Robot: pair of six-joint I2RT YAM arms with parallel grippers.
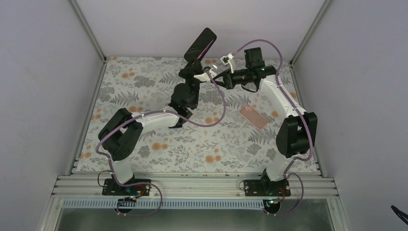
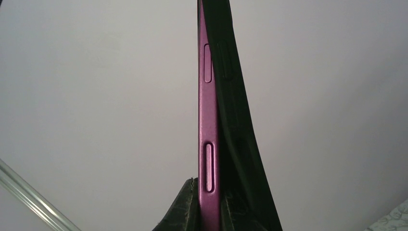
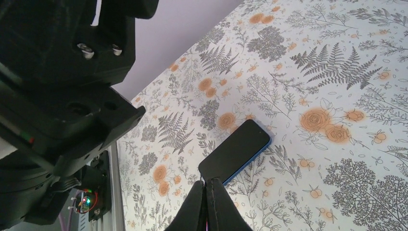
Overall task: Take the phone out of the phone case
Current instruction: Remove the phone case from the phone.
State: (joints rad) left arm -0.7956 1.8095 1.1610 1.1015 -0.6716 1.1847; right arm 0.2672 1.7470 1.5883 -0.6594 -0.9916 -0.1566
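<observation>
status: extraction under way, not complete. in the left wrist view the magenta phone (image 2: 208, 120) stands edge-on with its side buttons exposed. the black phone case (image 2: 239, 120) has peeled off that edge along the lower stretch, where a gap opens toward 6 o'clock. at the upper end, phone and case still meet.

left gripper (image 2: 208, 214): clenched on the phone at its 6 o'clock end, pads on either side, with the case standing off to the right, outside the grasp. the overhead view shows the assembly raised clear of the table (image 1: 144, 82), at 12 o'clock from the table centre, tilted with its top toward 1 o'clock.

right gripper (image 3: 207, 204): fingers pressed together, and nothing can be made out between them. overhead it sits just beside the left gripper, at about 3 o'clock of it.

outstanding, in my judgement: the upper end of the case must come free and the two parts must be separated. the left grasp holds the phone at the end that is already free, away from the seated end.

other items: a pink flat item (image 1: 253, 117) lies on the table at 3 o'clock from centre. whether it is a phone or a case cannot be told. the right wrist view shows a dark-screened, blue-edged handset (image 3: 235, 151) lying flat on the floral surface. both lie well apart from the raised work.
</observation>
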